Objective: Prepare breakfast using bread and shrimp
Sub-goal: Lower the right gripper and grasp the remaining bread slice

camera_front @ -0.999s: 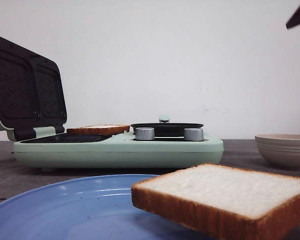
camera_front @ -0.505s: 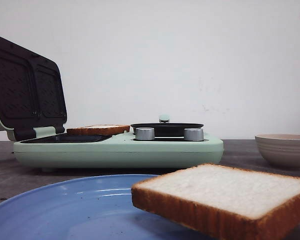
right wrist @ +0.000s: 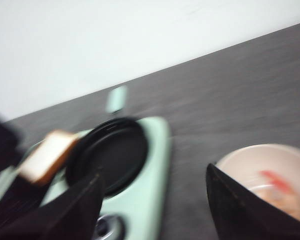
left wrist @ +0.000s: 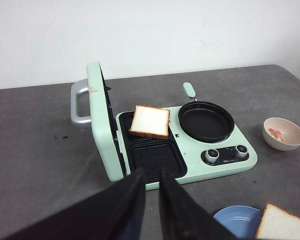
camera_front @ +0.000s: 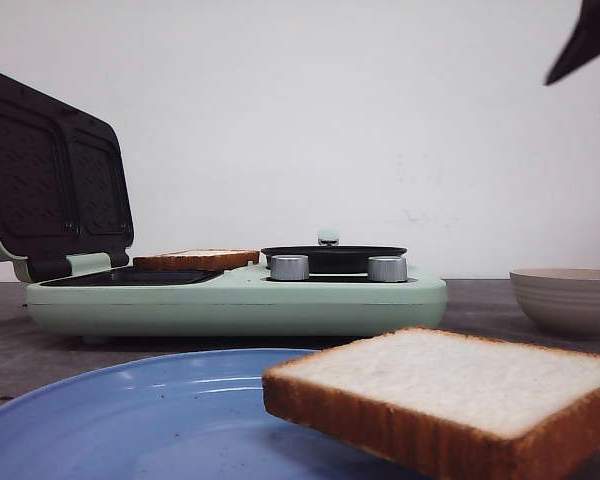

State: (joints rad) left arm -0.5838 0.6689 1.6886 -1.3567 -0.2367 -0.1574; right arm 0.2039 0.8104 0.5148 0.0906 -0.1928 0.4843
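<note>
One bread slice [camera_front: 450,385] lies on the right rim of the blue plate [camera_front: 130,415]; it also shows in the left wrist view [left wrist: 282,226]. The second slice [left wrist: 149,121] rests on the far grill plate of the green breakfast maker [camera_front: 240,300], and is blurred in the right wrist view [right wrist: 45,155]. Pink shrimp [left wrist: 276,133] lie in a pale bowl [camera_front: 570,298]. My left gripper [left wrist: 151,175] is shut and empty, in front of the maker. My right gripper [right wrist: 154,175] is open and empty, high between the frying pan [right wrist: 110,155] and the shrimp bowl [right wrist: 270,175].
The maker's lid [camera_front: 50,190] stands open on its left side, handle outward. The near grill plate [left wrist: 155,159] is bare. Two silver knobs [camera_front: 289,267] sit at the maker's front. The right fingertips [camera_front: 580,45] show at the top right of the front view.
The right gripper's fingers first rose almost out of the front view, then came back lower and further in. The right wrist view is motion-blurred. Bread, plate and maker have not moved.
</note>
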